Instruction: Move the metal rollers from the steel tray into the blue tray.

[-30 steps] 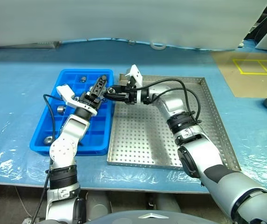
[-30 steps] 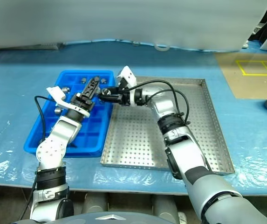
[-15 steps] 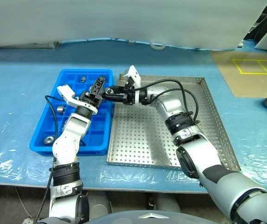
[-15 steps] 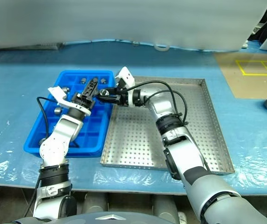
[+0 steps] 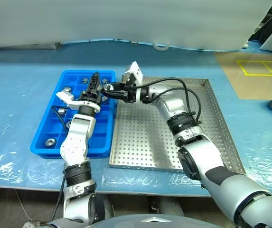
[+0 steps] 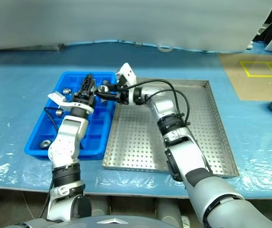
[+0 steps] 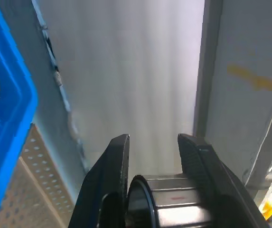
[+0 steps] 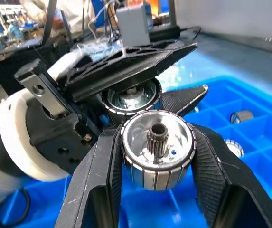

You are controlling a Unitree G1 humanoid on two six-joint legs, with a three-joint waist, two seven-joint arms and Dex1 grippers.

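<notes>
Gripping a metal roller (image 8: 157,148) between its two black fingers, the right pincer (image 5: 111,91) reaches sideways from over the steel tray (image 5: 211,118) to the near edge of the blue tray (image 5: 50,126). In the right wrist view the roller faces the camera end-on, a small toothed shaft standing in its hollow centre, and the fingers press on both of its sides. Just past it, the left pincer (image 5: 94,83) is closed on a second roller (image 8: 130,97), which sits directly behind the first; whether the two rollers touch cannot be made out. In the left wrist view that second roller (image 7: 166,199) lies low between the black fingers (image 7: 108,175), cut off by the picture's edge, so only its upper curve shows.

In the head views the two pincers meet above the far right corner of the blue tray, and the right pincer's roller shows at its fingertips, while the left one's is largely hidden by the black fingers. Several more rollers lie in compartments of the blue tray: one (image 5: 50,141) near its front left corner, others (image 6: 66,90) toward its far end, partly covered by the left arm. The perforated floor of the steel tray, to the right on the blue-covered worktop (image 5: 17,80), shows no rollers where the right arm does not cover it.
</notes>
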